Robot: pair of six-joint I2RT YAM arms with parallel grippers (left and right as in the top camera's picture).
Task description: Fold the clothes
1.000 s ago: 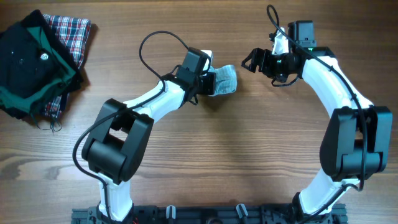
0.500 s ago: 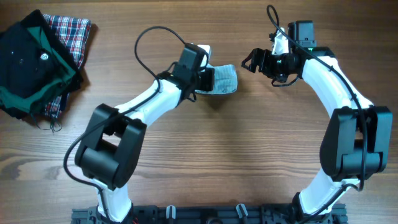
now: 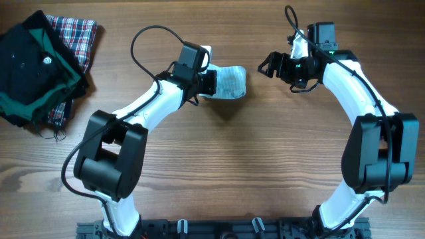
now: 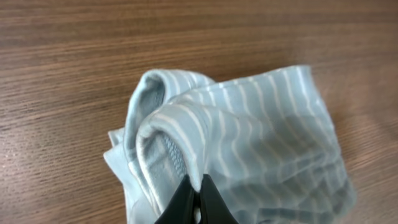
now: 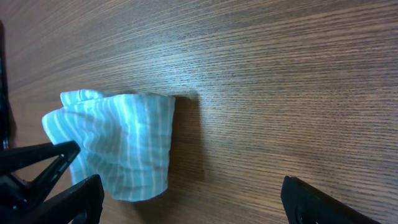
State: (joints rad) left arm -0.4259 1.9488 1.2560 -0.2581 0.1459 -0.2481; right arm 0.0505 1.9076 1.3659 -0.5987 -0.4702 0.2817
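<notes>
The clothes (image 3: 230, 81) are one small pale-blue garment with fine white stripes, lying bunched on the wooden table at the top centre. My left gripper (image 3: 207, 81) is at its left edge. In the left wrist view this gripper (image 4: 199, 190) is shut on a raised fold of the clothes (image 4: 249, 143). My right gripper (image 3: 268, 65) hovers to the right of the garment, apart from it and open. In the right wrist view its dark fingers (image 5: 314, 202) stand wide, with the clothes (image 5: 124, 146) at the left.
A black-and-green garment (image 3: 30, 70) lies piled on a red plaid cloth (image 3: 78, 34) in the table's far left corner. The left arm's cable (image 3: 143, 40) loops above the table beside the garment.
My left gripper has pulled the garment leftward and a little farther away, and the cloth now lies more spread out. The right arm has not moved.
</notes>
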